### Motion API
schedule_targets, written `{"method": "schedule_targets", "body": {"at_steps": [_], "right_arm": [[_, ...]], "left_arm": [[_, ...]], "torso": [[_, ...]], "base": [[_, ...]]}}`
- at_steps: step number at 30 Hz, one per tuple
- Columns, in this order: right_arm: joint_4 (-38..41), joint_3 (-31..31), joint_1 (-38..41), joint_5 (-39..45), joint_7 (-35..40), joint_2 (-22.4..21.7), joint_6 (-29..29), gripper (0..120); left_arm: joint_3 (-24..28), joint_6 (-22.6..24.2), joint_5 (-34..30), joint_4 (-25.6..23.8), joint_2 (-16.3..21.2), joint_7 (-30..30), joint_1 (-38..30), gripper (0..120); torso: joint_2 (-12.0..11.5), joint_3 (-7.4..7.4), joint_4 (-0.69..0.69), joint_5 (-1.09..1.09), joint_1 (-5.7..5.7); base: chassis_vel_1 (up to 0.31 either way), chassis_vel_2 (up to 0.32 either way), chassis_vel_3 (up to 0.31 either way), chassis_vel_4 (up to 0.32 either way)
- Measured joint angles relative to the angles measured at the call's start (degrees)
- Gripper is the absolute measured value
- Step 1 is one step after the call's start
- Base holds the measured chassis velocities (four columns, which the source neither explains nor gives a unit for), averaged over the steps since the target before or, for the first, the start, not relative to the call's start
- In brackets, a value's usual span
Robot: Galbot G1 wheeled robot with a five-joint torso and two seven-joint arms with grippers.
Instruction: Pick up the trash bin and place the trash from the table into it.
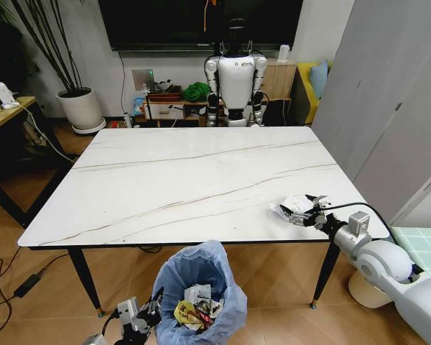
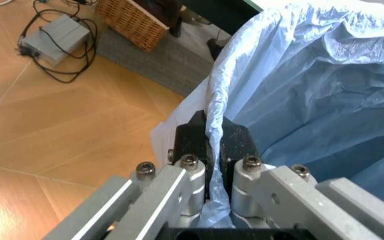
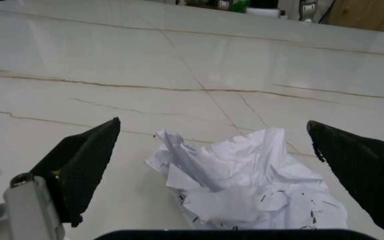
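The trash bin [image 1: 201,284], lined with a crinkly blue bag, hangs just below the table's near edge. My left gripper [image 1: 149,307] is shut on its rim. In the left wrist view the black fingers [image 2: 193,136] pinch the bag's edge [image 2: 213,107]. Inside the bin lie a yellow wrapper [image 1: 186,311], something red and white scraps. On the white marble table [image 1: 194,172], near its front right corner, sits a crumpled white paper [image 1: 290,206]. My right gripper [image 1: 304,211] is open right at it. In the right wrist view the paper [image 3: 242,187] lies between the spread fingers [image 3: 85,162].
A white humanoid robot [image 1: 235,75] stands beyond the table's far edge. A wooden desk [image 1: 1,113] and a potted plant [image 1: 79,106] are at the left. A cream round bin [image 1: 360,289] sits under my right arm. A wicker basket [image 2: 128,19] and a power brick [image 2: 55,37] lie on the floor.
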Motion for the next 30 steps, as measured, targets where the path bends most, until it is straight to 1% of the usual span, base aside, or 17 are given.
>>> {"method": "schedule_targets", "body": {"at_steps": [13, 14, 15, 17, 19, 20, 21, 22, 23, 25, 27, 28, 30], "right_arm": [[-6.1, -5.3, 5.0, -1.3, -0.7, 2.6, 0.7, 100], [-7.1, -5.8, 5.6, -1.3, -1.2, 3.0, 1.0, 98], [-7.7, -6.2, 6.0, -1.2, -1.4, 3.3, 1.3, 94], [-8.0, -6.3, 6.2, -1.2, -1.5, 3.4, 1.4, 93], [-8.4, -6.7, 6.7, -1.1, -1.6, 3.5, 1.6, 81], [-8.5, -6.7, 6.8, -1.1, -1.7, 3.4, 1.7, 77], [-8.5, -6.7, 6.8, -1.1, -1.7, 3.4, 1.7, 77], [-8.5, -6.7, 6.8, -1.1, -1.7, 3.3, 1.7, 74], [-8.5, -6.7, 6.8, -1.1, -1.8, 3.2, 1.7, 65], [-8.5, -6.7, 6.7, -1.1, -1.9, 3.2, 1.7, 63], [-8.4, -6.6, 6.5, -1.1, -2.1, 3.1, 1.8, 52], [-8.4, -6.6, 6.5, -1.1, -2.1, 3.1, 1.8, 52], [-8.4, -6.5, 6.3, -1.2, -2.3, 3.0, 1.9, 41]], "left_arm": [[-0.9, 0.1, -0.2, 0.0, -0.4, -0.1, 0.3, 0], [-1.0, 0.1, -0.2, -0.2, -0.5, -0.1, 0.4, 0], [-1.1, 0.1, -0.2, -0.2, -0.6, -0.1, 0.5, 0], [-1.1, 0.1, -0.2, -0.3, -0.6, -0.1, 0.5, 0], [-1.3, 0.1, -0.2, -0.4, -0.7, -0.1, 0.6, 0], [-1.3, 0.1, -0.1, -0.4, -0.8, -0.1, 0.6, 0], [-1.3, 0.1, -0.1, -0.4, -0.8, -0.1, 0.6, 0], [-1.3, 0.1, -0.1, -0.4, -0.8, -0.1, 0.6, 0], [-1.3, 0.1, -0.1, -0.4, -0.9, -0.2, 0.6, 0], [-1.3, 0.1, -0.1, -0.4, -1.0, -0.2, 0.5, 0], [-1.1, 0.1, 0.0, -0.4, -1.0, -0.2, 0.4, 0], [-1.1, 0.1, 0.0, -0.4, -1.0, -0.2, 0.4, 0], [-1.1, 0.1, 0.0, -0.3, -1.0, -0.2, 0.3, 0]], "torso": [[0.0, 0.0, -0.01, 0.0, 0.0], [0.0, 0.0, -0.01, 0.01, 0.0], [0.0, 0.0, -0.01, 0.01, 0.0], [0.0, 0.0, -0.01, 0.01, 0.0], [0.0, 0.0, -0.01, 0.0, 0.0], [0.0, 0.0, -0.01, 0.0, 0.0], [0.0, 0.0, -0.01, 0.0, 0.0], [0.0, 0.0, -0.01, 0.0, 0.0], [0.0, 0.0, -0.01, 0.0, 0.0], [0.0, 0.0, -0.01, 0.0, 0.0], [0.0, 0.0, -0.01, 0.0, 0.0], [0.0, 0.0, -0.01, 0.0, 0.0], [0.0, 0.0, -0.01, 0.0, 0.0]], "base": [[0.0, 0.0, 0.0, 0.0], [0.0, 0.0, 0.0, 0.0], [0.0, 0.0, 0.0, 0.0], [0.0, 0.0, 0.0, 0.0], [0.0, 0.0, 0.0, 0.0], [0.0, 0.0, 0.0, 0.0], [0.0, 0.0, 0.0, 0.0], [0.0, 0.0, 0.0, 0.0], [0.0, 0.0, 0.0, 0.0], [0.0, 0.0, 0.0, 0.0], [0.0, 0.0, 0.0, 0.0], [0.0, 0.0, 0.0, 0.0], [0.0, 0.0, 0.0, 0.0]]}}
